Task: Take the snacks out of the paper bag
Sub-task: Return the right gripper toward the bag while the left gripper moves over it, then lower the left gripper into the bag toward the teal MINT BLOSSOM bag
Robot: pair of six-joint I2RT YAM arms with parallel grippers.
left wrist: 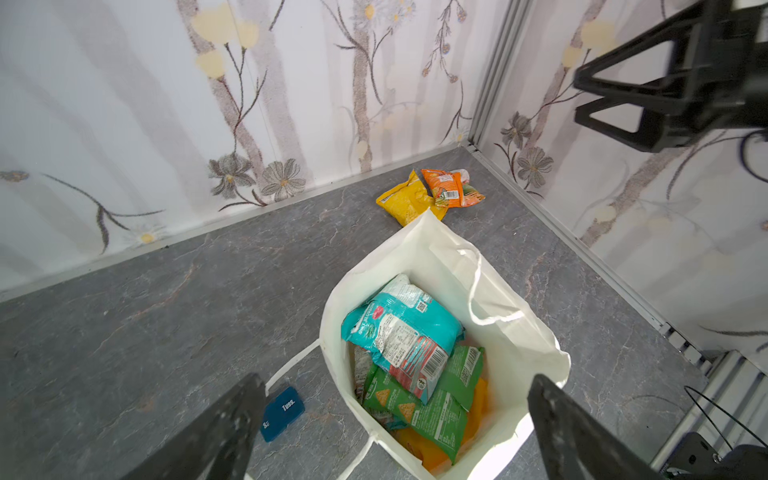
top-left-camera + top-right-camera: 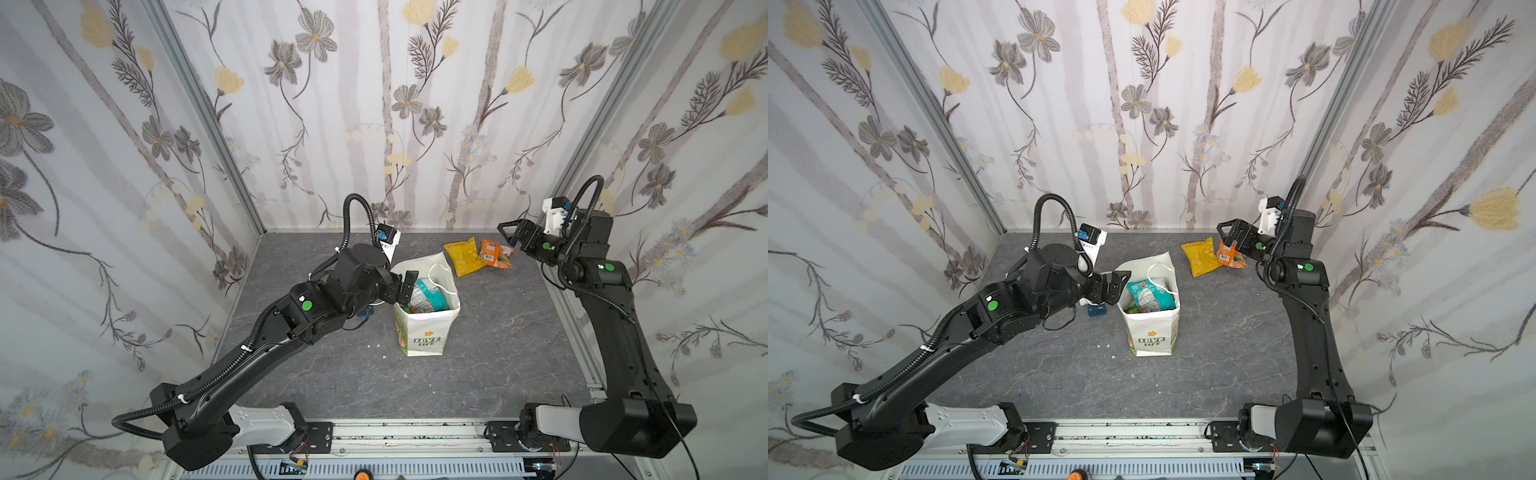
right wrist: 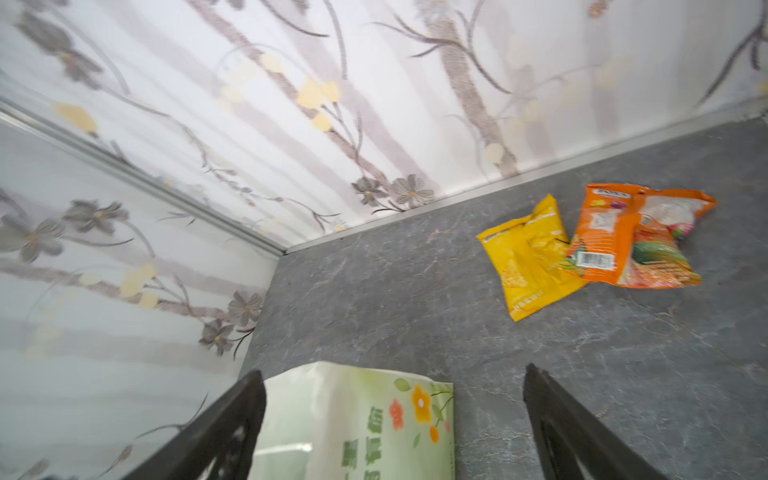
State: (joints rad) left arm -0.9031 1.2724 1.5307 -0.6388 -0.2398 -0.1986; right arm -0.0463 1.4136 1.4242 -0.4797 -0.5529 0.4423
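Two on desk (image 2: 498,332): yellow packet (image 2: 463,257), orange packet (image 2: 490,252); teal packet (image 1: 403,328), green packet (image 1: 428,411) inside paper bag (image 1: 519,345). Left gripper (image 2: 408,286), right gripper (image 2: 508,235) wide, empty.

Black arms (image 2: 249,357) — green dots (image 2: 307,306), corrugated cables (image 2: 349,208), white bases (image 2: 266,419).

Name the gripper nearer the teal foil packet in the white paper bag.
Left. The left gripper hovers beside the teal foil packet; the right gripper sits far off, by the back wall.

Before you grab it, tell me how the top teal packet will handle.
The teal packet looks crinkled and puffy, so probably light and floppy. Its glossy foil may slip. It lies atop the green packet, so likely lifts free.
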